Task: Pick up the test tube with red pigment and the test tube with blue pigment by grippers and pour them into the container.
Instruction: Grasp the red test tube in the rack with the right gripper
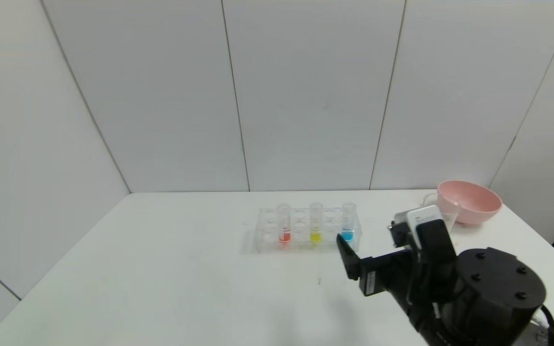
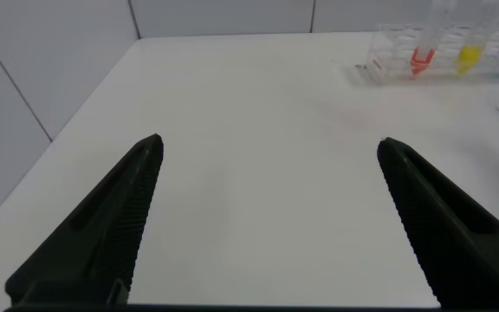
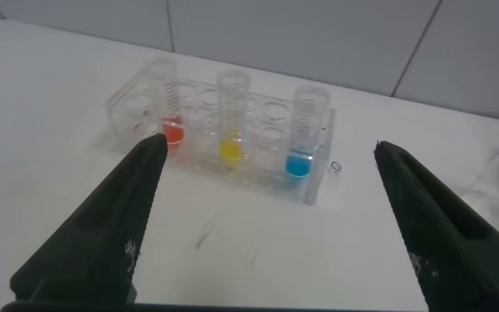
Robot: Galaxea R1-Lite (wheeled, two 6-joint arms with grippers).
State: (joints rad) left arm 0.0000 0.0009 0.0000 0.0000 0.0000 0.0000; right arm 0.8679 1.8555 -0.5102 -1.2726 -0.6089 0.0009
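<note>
In the clear rack point(image 1: 306, 230) on the table point(image 1: 161, 269), the blue test tube point(image 1: 348, 222) and red test tube point(image 1: 283, 223) stand upright; light, slippery, fragile, they are best gripped near their tops. The right gripper point(image 3: 267, 225), jaws apart, is poised before them; the left gripper point(image 2: 267, 217) is likewise held open.

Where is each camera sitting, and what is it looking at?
Head view: on the robot's head, looking down at the white table; the open right hand shows.
Left wrist view: on the left arm, over bare table; the open left hand frames it.
Right wrist view: on the right arm, facing the clear plastic tube rack; its black fingers show.
All three share the rack's red, yellow and blue tubes.
</note>
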